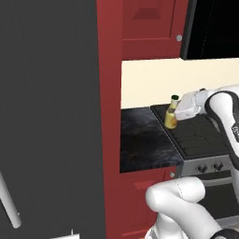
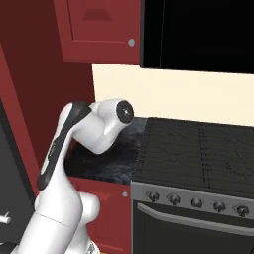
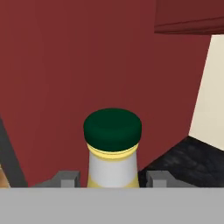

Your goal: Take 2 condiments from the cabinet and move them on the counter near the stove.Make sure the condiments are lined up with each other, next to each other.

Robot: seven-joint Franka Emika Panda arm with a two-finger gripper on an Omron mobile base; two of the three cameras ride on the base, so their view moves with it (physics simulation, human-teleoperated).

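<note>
Dark red wooden wall cabinet [image 1: 149, 28] with panelled doors, above a black marble-like counter [image 1: 142, 140]. To its right, a black cooktop stove [image 2: 198, 154] with ridged grates and a steel front. The two-finger gripper [image 3: 113, 177] is clamped on a small yellow bottle [image 1: 171, 114] with dark green cap, held upright at the stove's left edge, beside the counter.

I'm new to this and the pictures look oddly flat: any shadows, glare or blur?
Left base view: even light, yellow bottle and gripper soft and pixelated. Right base view: faint sheen on the stove. Hand view: bottle's green cap slightly soft, no glare.
</note>
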